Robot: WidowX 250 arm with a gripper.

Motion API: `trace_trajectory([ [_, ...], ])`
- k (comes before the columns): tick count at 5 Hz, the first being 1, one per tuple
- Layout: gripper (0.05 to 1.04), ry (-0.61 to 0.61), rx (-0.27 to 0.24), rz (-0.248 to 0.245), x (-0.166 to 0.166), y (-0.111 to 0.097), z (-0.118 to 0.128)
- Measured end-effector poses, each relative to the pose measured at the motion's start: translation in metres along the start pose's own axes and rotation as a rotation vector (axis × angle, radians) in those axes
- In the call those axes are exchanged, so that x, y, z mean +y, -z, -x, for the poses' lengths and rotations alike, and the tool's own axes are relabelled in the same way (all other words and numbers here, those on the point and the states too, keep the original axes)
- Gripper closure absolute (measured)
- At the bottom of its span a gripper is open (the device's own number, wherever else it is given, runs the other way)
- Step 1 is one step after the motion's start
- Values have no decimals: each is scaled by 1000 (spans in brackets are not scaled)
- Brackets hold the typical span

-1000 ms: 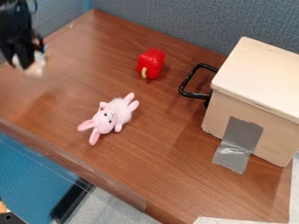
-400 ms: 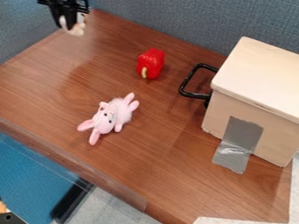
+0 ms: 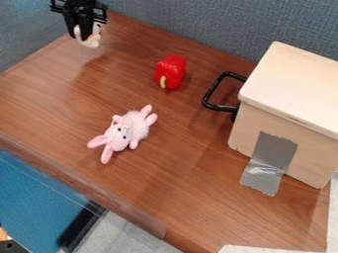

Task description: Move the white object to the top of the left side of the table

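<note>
At the upper left, near the back corner of the brown wooden table (image 3: 191, 158), hangs my black gripper (image 3: 84, 34). It is shut on the white object (image 3: 91, 40), a small white thing with some orange or tan on it. The object's upper part is partly hidden by the gripper. It appears held a little above the tabletop, with a soft shadow on the wood below it.
A pink plush bunny (image 3: 129, 131) lies left of centre. A red pepper (image 3: 170, 72) stands toward the back. On the right sits a wooden box (image 3: 284, 118) with a black handle (image 3: 212, 94). Blue-grey partitions (image 3: 198, 24) border the back.
From the left edge, the gripper has moved right and toward the back corner with the white object, then slightly down and right. The bunny, pepper and box are unmoved.
</note>
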State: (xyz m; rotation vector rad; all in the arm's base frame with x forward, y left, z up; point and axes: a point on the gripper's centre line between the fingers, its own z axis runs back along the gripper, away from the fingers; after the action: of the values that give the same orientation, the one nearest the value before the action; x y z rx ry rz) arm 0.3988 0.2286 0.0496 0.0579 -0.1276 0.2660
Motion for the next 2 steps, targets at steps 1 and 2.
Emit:
trace_trajectory([
  [1, 534, 33, 46, -16, 1, 12, 12],
  [2, 226, 44, 69, -9, -1, 20, 21],
])
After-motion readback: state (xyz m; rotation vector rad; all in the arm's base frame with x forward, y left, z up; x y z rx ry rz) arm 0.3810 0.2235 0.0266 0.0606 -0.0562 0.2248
